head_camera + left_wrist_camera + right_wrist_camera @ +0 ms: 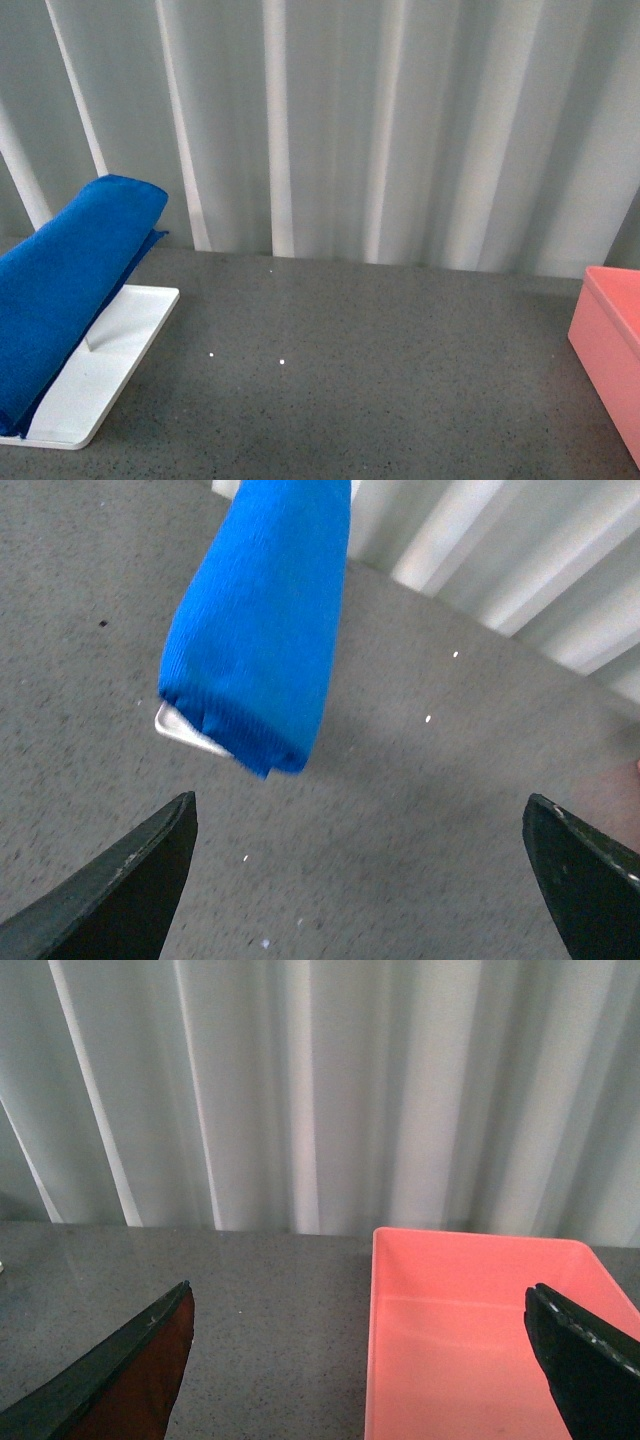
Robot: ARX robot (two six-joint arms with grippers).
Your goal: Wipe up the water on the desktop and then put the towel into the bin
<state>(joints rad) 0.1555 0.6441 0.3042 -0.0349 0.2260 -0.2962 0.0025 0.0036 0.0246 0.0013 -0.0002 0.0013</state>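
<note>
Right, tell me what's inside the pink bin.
The bin shows only bare pink floor and walls; nothing lies in the visible part. Its near end runs out of the right wrist view, and a finger of the right gripper covers one corner.

Setting: staged test bench, lab-like rather than domestic. Evidence: pale grey pleated curtain (400,130) closing off the whole background; speckled dark grey tabletop (400,390); a few plain props, namely white tray (120,350), blue towel (70,290), pink bin (610,350).
</note>
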